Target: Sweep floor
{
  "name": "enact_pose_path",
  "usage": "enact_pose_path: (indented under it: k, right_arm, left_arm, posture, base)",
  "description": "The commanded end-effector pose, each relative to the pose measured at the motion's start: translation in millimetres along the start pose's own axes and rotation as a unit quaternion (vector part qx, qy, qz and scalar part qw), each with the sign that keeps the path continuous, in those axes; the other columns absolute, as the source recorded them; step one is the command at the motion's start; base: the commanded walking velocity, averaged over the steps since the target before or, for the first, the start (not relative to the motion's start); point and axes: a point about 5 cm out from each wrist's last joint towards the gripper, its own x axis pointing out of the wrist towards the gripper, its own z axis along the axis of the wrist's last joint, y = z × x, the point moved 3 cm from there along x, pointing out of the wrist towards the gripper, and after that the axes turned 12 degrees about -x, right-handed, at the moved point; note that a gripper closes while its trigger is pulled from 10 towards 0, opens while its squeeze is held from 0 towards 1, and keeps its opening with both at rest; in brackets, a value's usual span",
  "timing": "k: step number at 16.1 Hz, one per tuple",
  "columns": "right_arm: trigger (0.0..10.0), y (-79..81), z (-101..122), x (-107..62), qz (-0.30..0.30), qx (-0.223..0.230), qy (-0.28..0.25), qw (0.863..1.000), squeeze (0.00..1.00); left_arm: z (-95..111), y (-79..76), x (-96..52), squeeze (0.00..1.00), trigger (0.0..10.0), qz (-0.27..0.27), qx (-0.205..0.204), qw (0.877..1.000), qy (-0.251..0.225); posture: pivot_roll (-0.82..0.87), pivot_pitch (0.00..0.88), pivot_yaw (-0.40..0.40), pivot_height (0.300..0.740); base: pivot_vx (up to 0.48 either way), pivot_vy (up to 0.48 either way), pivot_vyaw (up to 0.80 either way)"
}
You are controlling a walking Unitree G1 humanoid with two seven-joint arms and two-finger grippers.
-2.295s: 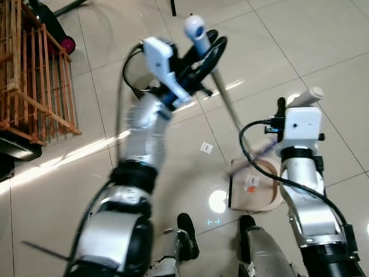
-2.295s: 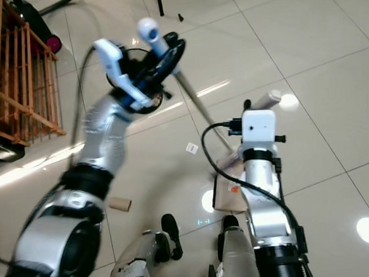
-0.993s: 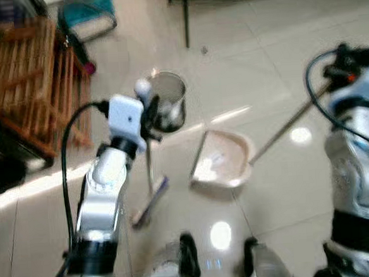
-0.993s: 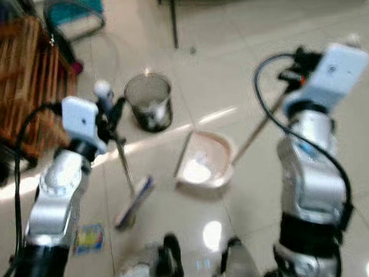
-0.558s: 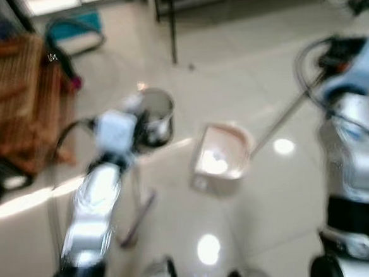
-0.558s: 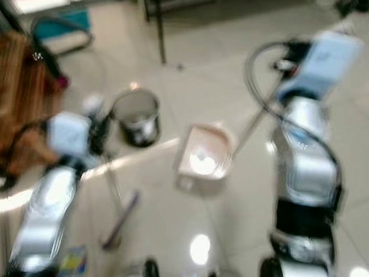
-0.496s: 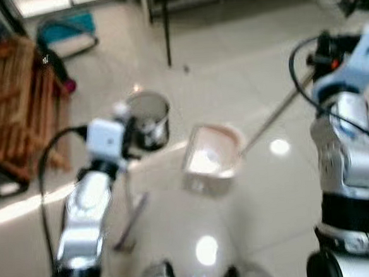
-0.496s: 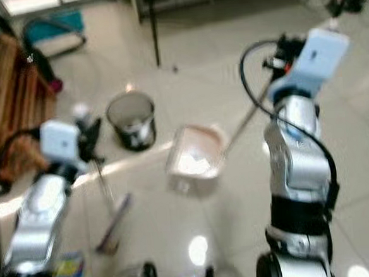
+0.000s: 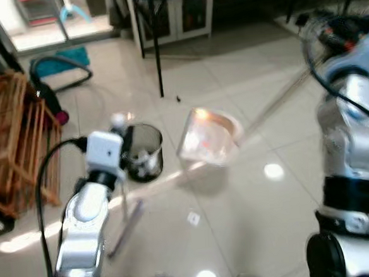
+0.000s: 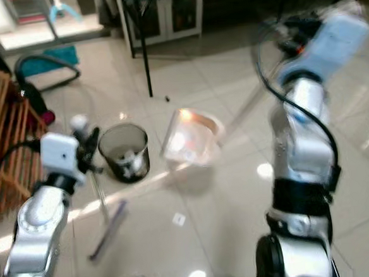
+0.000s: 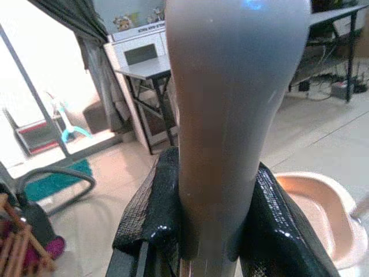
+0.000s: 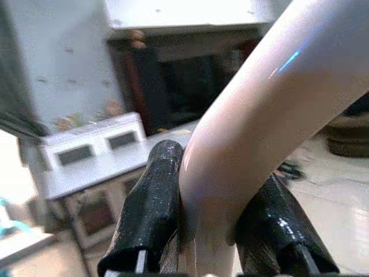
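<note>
On the tiled floor (image 9: 252, 197), a bin (image 9: 142, 152) holds scraps beside the raised dustpan (image 9: 206, 137)

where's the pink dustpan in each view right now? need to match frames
Left eye: pink plastic dustpan centre, raised, right of the dark mesh bin.
Right eye: just left of centre, right of the bin.
Left wrist: pan beyond the fingers.
Right wrist: its pale handle between the fingers.
Shared landmark: the grey table.
</note>
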Motion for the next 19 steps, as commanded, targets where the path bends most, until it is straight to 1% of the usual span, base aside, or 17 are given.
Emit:
enact_pose_path:
  k: [1, 3, 5, 8, 13, 14, 16, 19]
  right_arm:
    - [10.0, -5.9, 5.6, 2.4, -0.008, 0.0, -0.015, 1.0, 0.0]
    - [10.0, 1.2, 6.4, 5.8, 0.006, -0.012, -0.019, 1.0, 0.0]
    - [10.0, 3.5, 6.2, 7.0, 0.01, -0.009, -0.019, 1.0, 0.0]
    - [10.0, 4.5, 7.8, 9.9, 0.011, -0.002, -0.023, 1.0, 0.0]
    - [10.0, 4.8, 7.9, 11.8, 0.013, 0.0, -0.023, 1.0, 0.0]
    - [10.0, 5.6, 7.7, 11.9, 0.013, 0.0, -0.024, 1.0, 0.0]
    - [10.0, 4.5, 8.3, 12.1, 0.007, 0.015, -0.026, 1.0, 0.0]
    - [10.0, 0.4, 9.4, 12.5, 0.0, 0.015, -0.03, 0.999, 0.0]
  left_arm:
    - [-1.2, -4.1, -1.7, 0.0, 10.0, -0.006, 0.008, 1.0, -0.001]
    - [-9.0, -0.9, -8.0, 0.0, 10.0, 0.0, 0.007, 1.0, 0.009]
    - [-10.0, 1.8, -10.5, 0.0, 10.0, 0.006, 0.009, 1.0, 0.009]
    - [-13.2, 7.3, -16.2, 0.0, 10.0, 0.014, 0.018, 1.0, 0.016]
    - [-14.5, 8.4, -16.8, 0.0, 10.0, 0.015, 0.02, 1.0, 0.017]
    - [-14.9, 8.4, -16.7, 0.0, 10.0, 0.015, 0.02, 1.0, 0.017]
    - [-15.1, 8.1, -15.9, 0.0, 10.0, 0.014, 0.02, 1.0, 0.017]
    - [-15.5, 7.9, -15.0, 0.0, 10.0, 0.014, 0.019, 1.0, 0.017]
  posture:
    - [0.0, 0.049, 0.026, 0.74]
    - [0.0, 0.051, 0.029, 0.74]
    - [0.01, 0.051, 0.031, 0.74]
    - [0.02, 0.054, 0.032, 0.74]
    - [0.02, 0.054, 0.03, 0.74]
    - [0.02, 0.055, 0.032, 0.74]
    - [0.02, 0.057, 0.035, 0.74]
    - [0.01, 0.056, 0.038, 0.74]
  base:
    - [0.442, 0.0, 0.0]
    - [0.446, 0.0, 0.0]
    - [0.446, 0.0, 0.0]
    - [0.445, 0.0, 0.5]
    - [0.439, 0.0, 0.51]
    - [0.442, 0.0, 0.0]
    - [0.442, 0.0, 0.0]
    - [0.437, 0.0, 0.0]
